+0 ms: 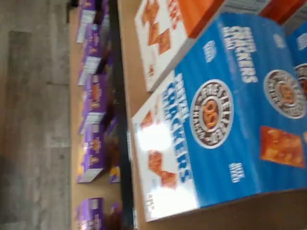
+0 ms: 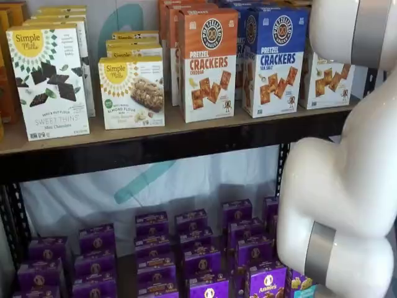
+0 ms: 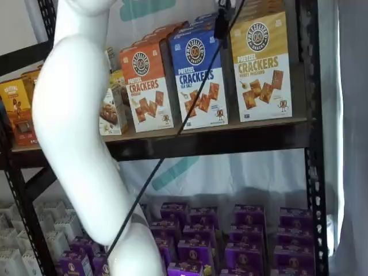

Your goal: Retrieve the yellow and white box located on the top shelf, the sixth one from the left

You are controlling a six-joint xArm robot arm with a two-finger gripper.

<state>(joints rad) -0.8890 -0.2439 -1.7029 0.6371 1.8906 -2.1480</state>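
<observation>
Simple Mills boxes (image 2: 48, 77): far off to the left of the end effector. Matte white card with a yellow sunburst, so a wrong pick is possible if colour is all it goes by.

orange box (image 3: 146, 86): two places left of the end effector. Tall, flat-faced glossy card, no threat unless the row gets shoved.

blue box (image 3: 198, 77): right behind and under the end effector, and it fills the wrist view. That's my biggest worry: go straight in from here and it grabs this one.

end effector (image 3: 221, 23): only a dark bit shows, hanging from up top. Nothing is in it, and I'd call it spread wide.

cable (image 3: 172, 144): thin black line slanting down-left from the end effector across the box fronts. It could snag a corner.

yellow and white box (image 3: 261, 66): just right of the end effector, upright and untouched. Yellow top, white lower front with brown cracker squares. Smooth card, so a shallow pinch could slip. It's tall too, so a bump could tip it backwards.

top shelf (image 3: 230, 141): below the end effector. Brown board with a thick black front rail, and a low pull could catch the box on it.

purple boxes (image 3: 247, 236): way below. That's where a dropped box lands.
</observation>
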